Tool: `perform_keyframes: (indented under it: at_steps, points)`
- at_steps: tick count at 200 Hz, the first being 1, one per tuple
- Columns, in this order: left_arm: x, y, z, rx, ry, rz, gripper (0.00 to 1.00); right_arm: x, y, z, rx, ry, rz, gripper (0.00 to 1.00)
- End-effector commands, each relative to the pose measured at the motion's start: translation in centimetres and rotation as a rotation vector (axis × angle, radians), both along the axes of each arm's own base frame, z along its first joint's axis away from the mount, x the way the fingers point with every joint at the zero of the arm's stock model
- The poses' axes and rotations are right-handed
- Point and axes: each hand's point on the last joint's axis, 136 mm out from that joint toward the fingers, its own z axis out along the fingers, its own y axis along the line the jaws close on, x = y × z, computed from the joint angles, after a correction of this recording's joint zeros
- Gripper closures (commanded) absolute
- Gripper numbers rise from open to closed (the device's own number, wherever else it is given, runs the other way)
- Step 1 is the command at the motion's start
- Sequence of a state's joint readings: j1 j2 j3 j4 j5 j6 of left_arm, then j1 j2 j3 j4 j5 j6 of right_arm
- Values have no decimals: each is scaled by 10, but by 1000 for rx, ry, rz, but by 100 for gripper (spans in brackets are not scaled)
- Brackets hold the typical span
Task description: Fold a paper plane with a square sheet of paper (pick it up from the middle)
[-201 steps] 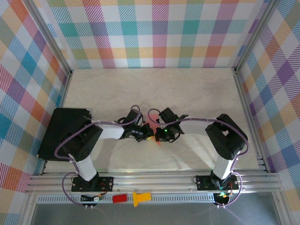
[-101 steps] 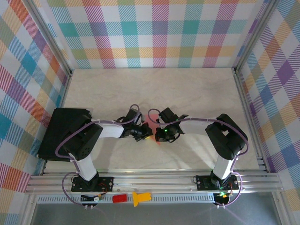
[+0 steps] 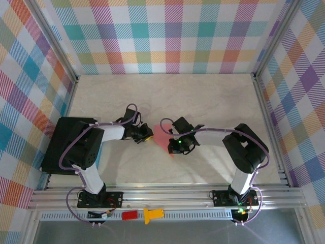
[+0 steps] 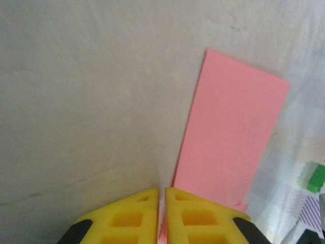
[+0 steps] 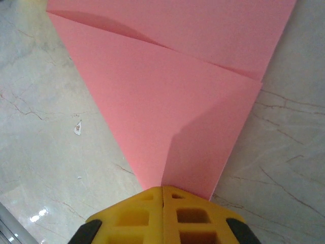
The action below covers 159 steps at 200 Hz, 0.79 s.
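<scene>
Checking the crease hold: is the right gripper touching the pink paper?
Touching. In the right wrist view the right gripper, shut, sits on the pink paper at its narrow end; no gap.
</scene>
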State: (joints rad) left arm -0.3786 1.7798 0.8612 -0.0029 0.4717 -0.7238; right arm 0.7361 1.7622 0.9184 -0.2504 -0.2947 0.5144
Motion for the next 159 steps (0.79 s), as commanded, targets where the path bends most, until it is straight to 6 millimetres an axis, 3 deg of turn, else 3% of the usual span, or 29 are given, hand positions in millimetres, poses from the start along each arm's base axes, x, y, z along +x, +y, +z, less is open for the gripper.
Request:
perform_keyframes:
  at_steps: [1,37,58,116,159]
  points:
    - [6,15,16,57,-34,9,87,-12,-17,-14,-71,45,-2,98]
    - [-2,0,50,-62,-78,13,83,11,17,44,154,-71,-42,87]
    - [-14,-5,56,-92,-83,29,77,19,23,62,223,-106,-92,77]
    - [-37,-15,49,-148,-65,84,56,16,17,60,265,-84,-186,67]
    - [-40,-21,39,-173,-51,109,48,16,18,51,234,-54,-189,67]
